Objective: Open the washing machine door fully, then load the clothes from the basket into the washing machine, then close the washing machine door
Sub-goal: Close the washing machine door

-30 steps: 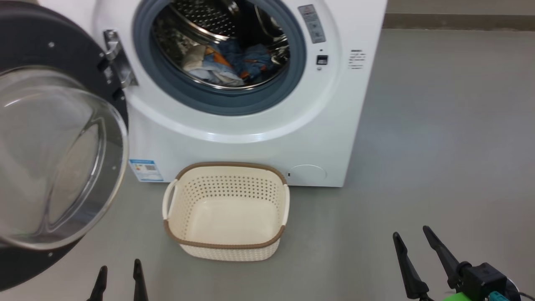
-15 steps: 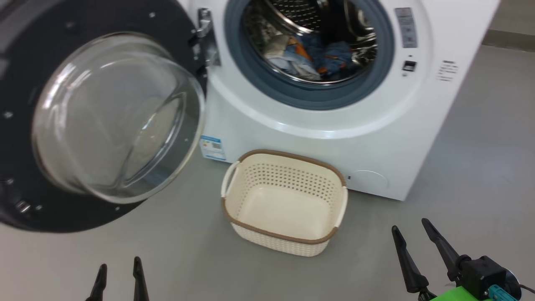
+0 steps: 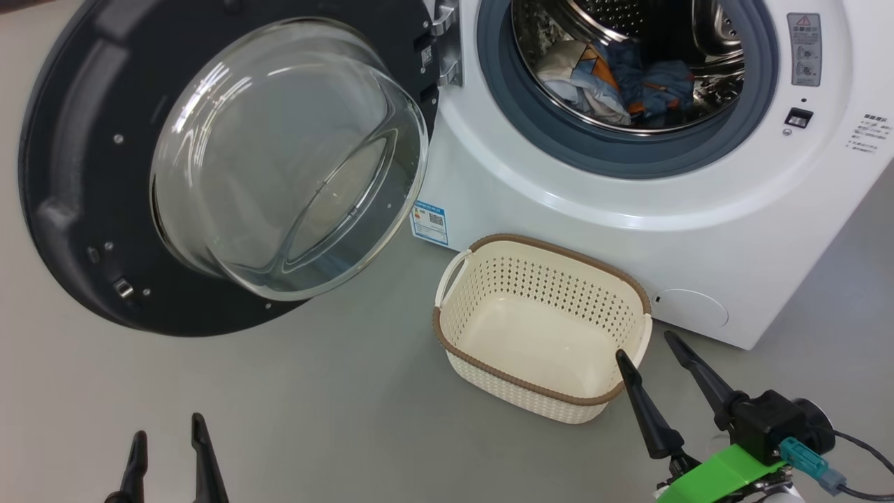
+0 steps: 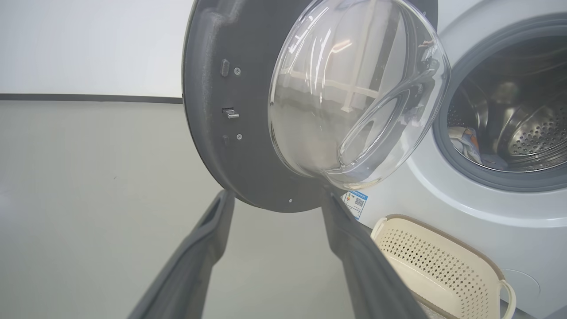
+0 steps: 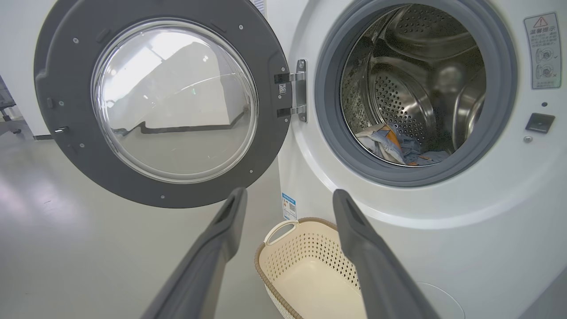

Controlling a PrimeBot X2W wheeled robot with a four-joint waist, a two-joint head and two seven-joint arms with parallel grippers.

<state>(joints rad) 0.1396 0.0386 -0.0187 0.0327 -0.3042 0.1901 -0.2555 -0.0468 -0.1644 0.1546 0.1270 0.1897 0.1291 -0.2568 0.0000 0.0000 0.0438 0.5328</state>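
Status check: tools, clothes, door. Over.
Both open, empty: left tool, right tool. Loaded: clothes inside washing machine, basket empty. To close: door, wide open; basket on floor before machine.

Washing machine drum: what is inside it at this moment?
The clothes lie at the bottom of the steel drum: light blue printed fabric with some cream-white cloth. The grey-blue gasket hides the drum's front lower edge, so anything tucked there cannot be seen.

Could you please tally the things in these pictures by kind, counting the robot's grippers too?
Washing machine: 1
Basket: 1, empty
Clothes bundle: 1
Grippers: 2, left gripper and right gripper, both open
Total: 5
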